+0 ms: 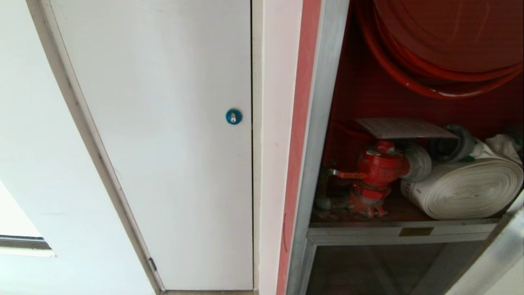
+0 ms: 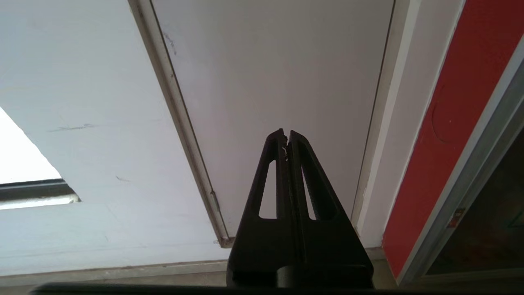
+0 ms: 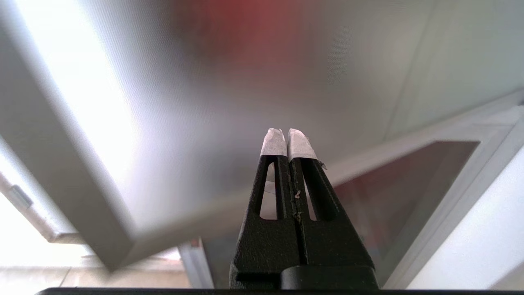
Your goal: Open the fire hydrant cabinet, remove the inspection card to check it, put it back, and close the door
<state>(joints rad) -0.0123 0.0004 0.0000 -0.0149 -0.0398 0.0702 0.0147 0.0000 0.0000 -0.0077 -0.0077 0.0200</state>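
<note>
Because it lies flat on top of the red valve (image 1: 378, 166), the inspection card (image 1: 403, 128) is easy to reach inside the open fire hydrant cabinet (image 1: 323, 123); its long axis runs sideways. Both the left tool (image 2: 286, 133) and the right tool (image 3: 286, 133) are clenched and empty.

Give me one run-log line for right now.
fire hydrant cabinet: open | inspection card: lying atop red valve | left gripper: shut, empty | right gripper: shut, empty
</note>
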